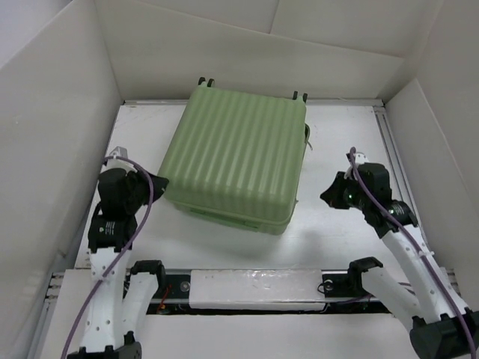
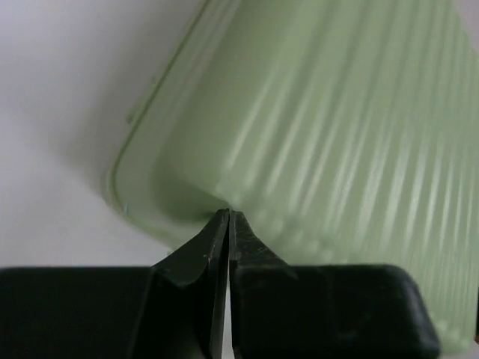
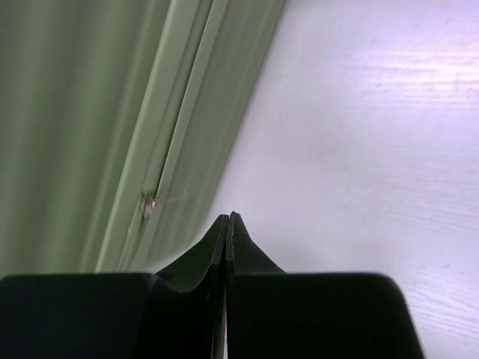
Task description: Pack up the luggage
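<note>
In the left wrist view, the left gripper [image 2: 228, 214] filled the bottom of the frame, its black fingers pressed flat together with nothing between them. Its tips pointed at a rounded corner of the luggage [image 2: 337, 134], whose pale green ribs ran up to the upper right. Whether the tips touched the shell could not be told. The white table [image 2: 60, 112] showed at the upper left.

The right wrist view likewise had the right gripper [image 3: 228, 215] at the bottom, closed and empty. Here the luggage [image 3: 90, 112] took the left of the frame as a dark green wall. A seam ran down it, and a small pale bit [image 3: 148, 203] hung there, too blurred to name. Bare table [image 3: 359, 134] lay to the right, and the tips stood clear of the shell.

Only the top view showed the whole: the luggage [image 1: 236, 161] lay shut and flat at the centre of the table [image 1: 337, 239], ribbed side up and turned slightly askew. Its small wheels [image 1: 206, 81] pointed to the top of the frame. The left gripper [image 1: 153, 183] sat at its lower left corner. The right gripper [image 1: 329, 196] stood apart from its right side. White walls [image 1: 45, 112] closed in the table on three sides.
</note>
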